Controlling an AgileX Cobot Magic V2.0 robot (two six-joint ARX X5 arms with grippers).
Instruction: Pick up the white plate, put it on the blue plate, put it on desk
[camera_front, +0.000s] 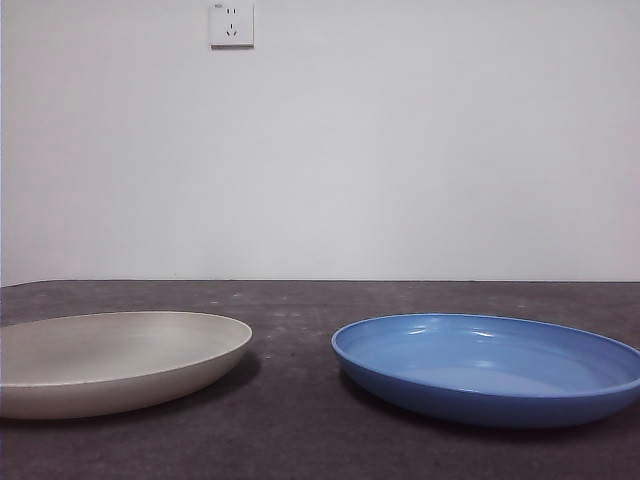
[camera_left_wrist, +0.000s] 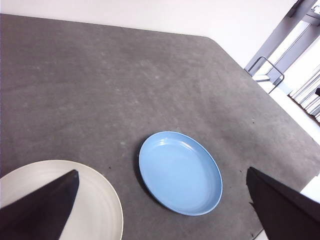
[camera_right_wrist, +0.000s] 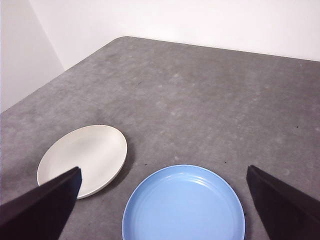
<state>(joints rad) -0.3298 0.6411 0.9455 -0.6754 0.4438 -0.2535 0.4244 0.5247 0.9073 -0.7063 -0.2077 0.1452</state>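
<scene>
The white plate (camera_front: 110, 360) lies flat on the desk (camera_front: 300, 300) at the left of the front view, and the blue plate (camera_front: 490, 365) lies beside it at the right, a gap between them. Both plates are bare. My left gripper (camera_left_wrist: 162, 200) hangs high above the desk, open, over the white plate (camera_left_wrist: 95, 205) and the blue plate (camera_left_wrist: 180, 172). My right gripper (camera_right_wrist: 162, 197) is also high and open, above the blue plate (camera_right_wrist: 184, 205), with the white plate (camera_right_wrist: 85, 157) off to one side. Neither gripper shows in the front view.
A white wall with a socket (camera_front: 231, 24) stands behind the desk. The desk's rounded corner (camera_left_wrist: 210, 40) and edge show, with metal framing (camera_left_wrist: 280, 50) beyond it. Dark tabletop stretches behind the plates (camera_right_wrist: 200, 90).
</scene>
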